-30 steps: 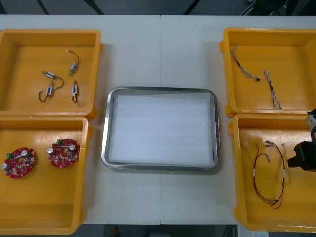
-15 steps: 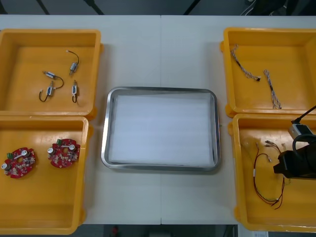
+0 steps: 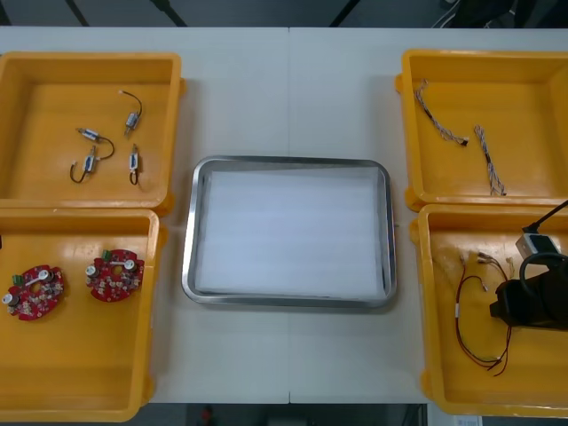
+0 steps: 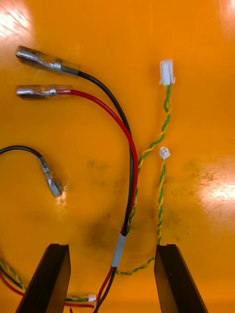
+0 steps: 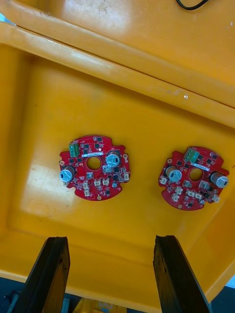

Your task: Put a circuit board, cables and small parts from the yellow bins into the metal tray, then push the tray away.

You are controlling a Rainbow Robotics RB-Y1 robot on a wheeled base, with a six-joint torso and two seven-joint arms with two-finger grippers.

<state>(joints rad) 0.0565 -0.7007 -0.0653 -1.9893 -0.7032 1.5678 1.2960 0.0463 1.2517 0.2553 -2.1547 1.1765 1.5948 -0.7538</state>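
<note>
Right gripper (image 4: 112,247) hangs low in the near right yellow bin (image 3: 430,355), fingers spread either side of the red and black cable (image 4: 128,161). Left gripper (image 5: 110,239), likewise spread, faces two circuit boards (image 5: 94,167) in the near left bin (image 3: 80,390). Between the bins sits the metal tray (image 3: 190,266), white inside

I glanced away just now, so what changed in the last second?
The right gripper moved from the table's right edge inward over the near right bin, open and straddling the red and black cable; nothing grasped. The left gripper hangs open over the circuit boards. The tray and boards stayed put.
</note>
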